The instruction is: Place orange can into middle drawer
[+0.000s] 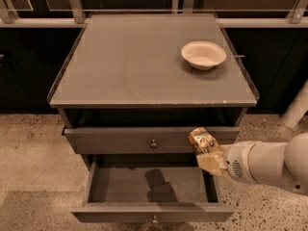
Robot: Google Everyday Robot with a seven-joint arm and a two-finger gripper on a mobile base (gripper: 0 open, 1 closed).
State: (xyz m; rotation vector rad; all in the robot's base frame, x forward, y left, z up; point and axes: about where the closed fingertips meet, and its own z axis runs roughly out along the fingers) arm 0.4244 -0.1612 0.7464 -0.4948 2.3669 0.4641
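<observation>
Step in hand: transfer of the can to the drawer, release not yet made. My jaws are clamped on the orange can (203, 139), with my arm reaching in from 3 o'clock. The can hangs tilted before the upper drawer (115, 141), at 3 o'clock of its knob (153, 143), over the right rear corner of the middle drawer (120, 184), which stands pulled open. A white bowl (203, 55) sits on the desk (134, 61) at 12 o'clock. Next move, in my judgement: descend toward 7 o'clock, clear of the drawer's right wall, then open.
</observation>
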